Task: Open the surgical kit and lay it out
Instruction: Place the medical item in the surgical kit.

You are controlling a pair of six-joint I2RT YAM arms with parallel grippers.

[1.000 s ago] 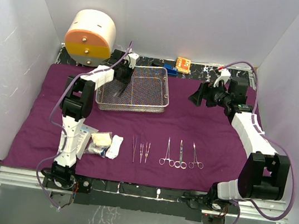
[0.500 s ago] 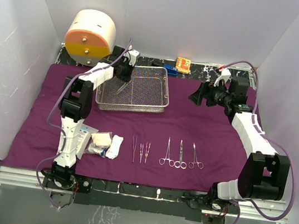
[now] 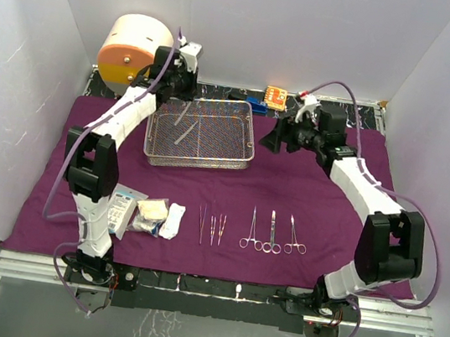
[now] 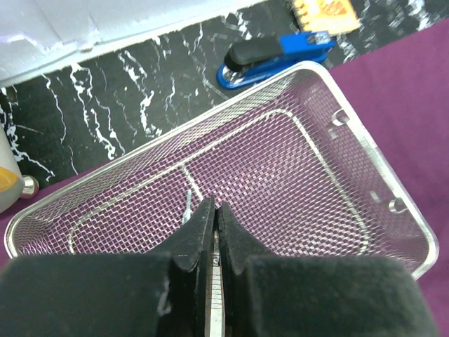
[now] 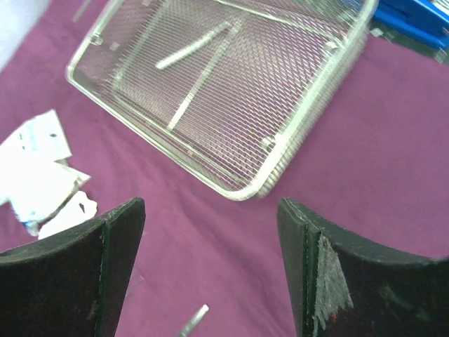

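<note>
The purple cloth (image 3: 322, 200) lies spread flat. The wire-mesh tray (image 3: 251, 138) stands on its far middle. My left gripper (image 3: 183, 94) hangs over the tray's far left, shut on a flat steel scalpel (image 4: 215, 288). A slim steel piece (image 5: 193, 48) shows on the mesh. My right gripper (image 3: 269, 139) hovers open over bare cloth off the tray's right corner (image 5: 245, 189), nothing between its fingers (image 5: 119, 246). Near the front lie packets (image 3: 121, 208), gauze (image 3: 152, 215), tweezers (image 3: 216, 228) and three forceps (image 3: 272, 233) in a row.
A cream-and-orange drum (image 3: 131, 57) stands at the back left, close behind my left arm. A blue item (image 3: 257, 104) and an orange one (image 3: 275, 97) lie on the black marbled strip (image 4: 105, 105) behind the tray. White walls close in three sides.
My left gripper shut on the scalpel and rose toward the back of the tray. My right arm swung left toward the tray, its jaws slightly narrower.
</note>
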